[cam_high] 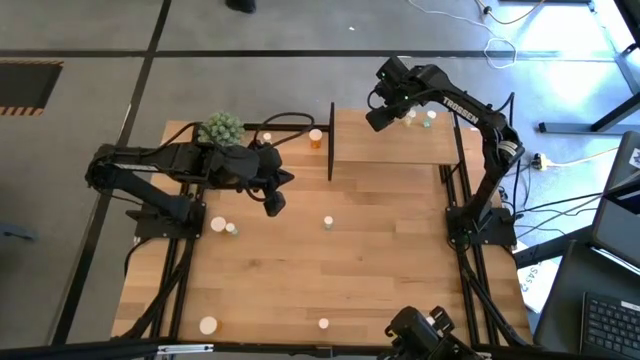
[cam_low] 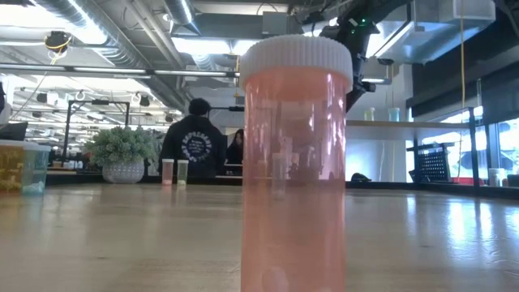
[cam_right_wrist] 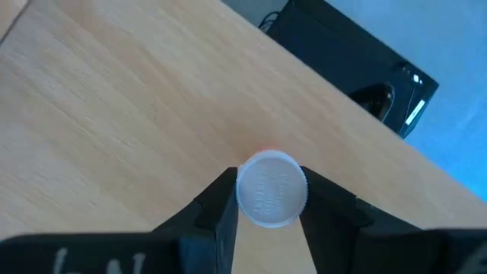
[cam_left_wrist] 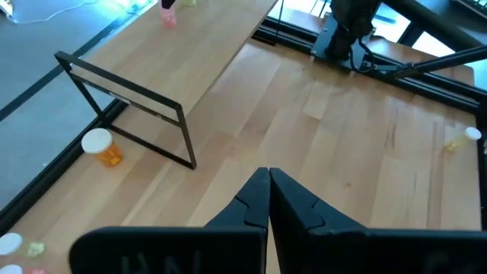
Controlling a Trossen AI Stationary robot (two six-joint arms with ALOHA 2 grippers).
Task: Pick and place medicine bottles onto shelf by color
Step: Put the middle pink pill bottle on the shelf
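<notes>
Pink bottle (cam_right_wrist: 272, 189) in right gripper (cam_right_wrist: 268, 199), over shelf (cam_right_wrist: 114, 99)

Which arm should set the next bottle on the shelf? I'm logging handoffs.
Right, probably. The right gripper already clasps a white-capped bottle above the shelf; the left gripper is shut and empty over the table.

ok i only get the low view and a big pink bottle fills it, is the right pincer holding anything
observer: yes, the right pincer is closed on a white-capped bottle, over the shelf.
operator: and the left one
observer: the left pincer is shut with nothing in it, above the table.
operator: any orange ones loose
observer: one orange bottle sits on the table right beside the shelf's end frame.
</notes>
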